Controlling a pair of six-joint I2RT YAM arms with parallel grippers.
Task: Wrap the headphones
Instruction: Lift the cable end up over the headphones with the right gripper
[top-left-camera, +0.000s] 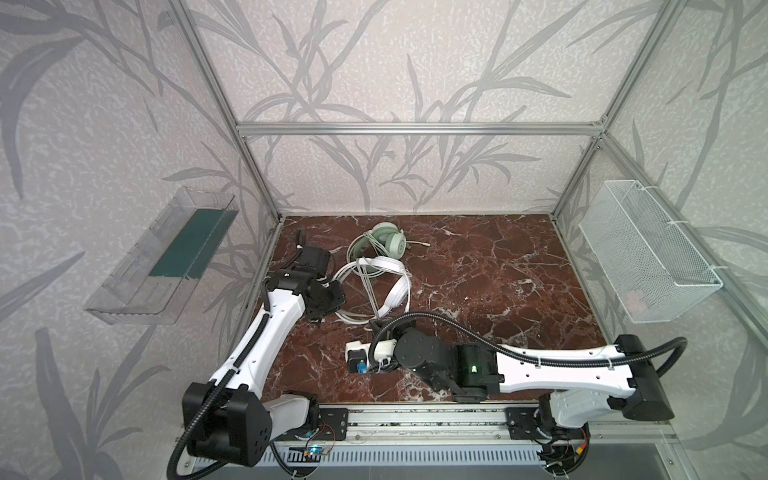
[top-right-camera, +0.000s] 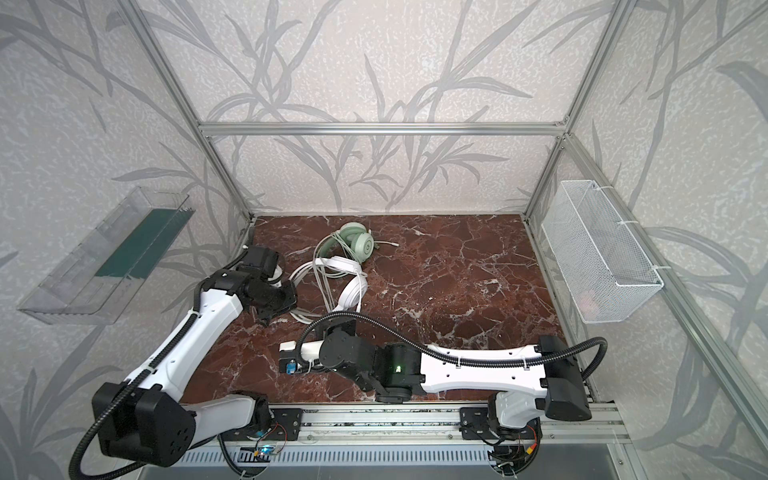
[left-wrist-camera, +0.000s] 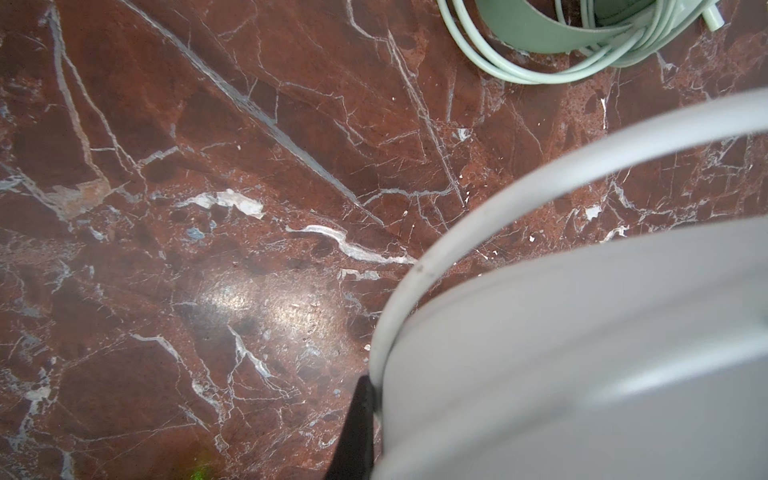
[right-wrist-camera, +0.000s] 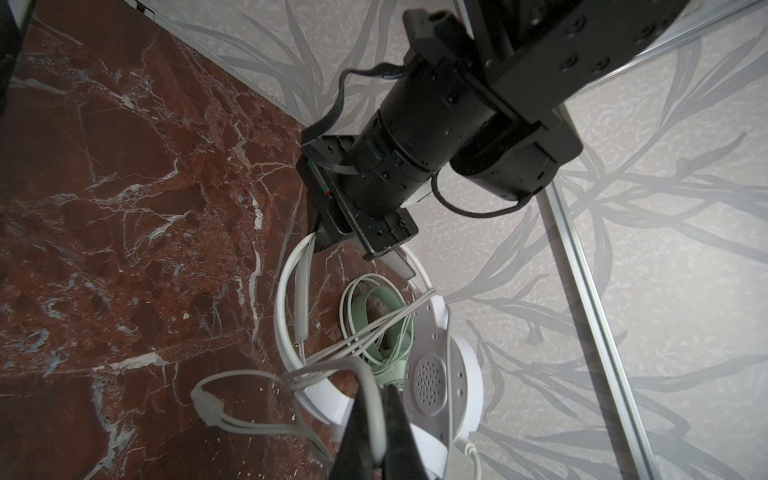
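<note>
Winding stage, seemingly, on the white headset (top-left-camera: 394, 297) lying between the two hands: cable (right-wrist-camera: 237, 374) strands crossing the headband, loose loops trailing on the worktop (top-left-camera: 498, 291).

At the left hand (top-left-camera: 316, 316): pressed together, low over the worktop, one dark finger (left-wrist-camera: 353, 428) against a pale strand and the white shell just beside it; cannot tell whether pinching or only touching.

Past that hand's tips, further back: mint-green headset (top-left-camera: 392, 243), own cable coiled by its cups, touched by neither hand.

At the right hand (right-wrist-camera: 376, 395): closed tight, pinching one strand of the white cable, perforated ear cup just beyond the tips.

Next, probably: carry the pinched strand round the headband, keeping tension gentle so as not to drag the headset, left hand steadying.
</note>
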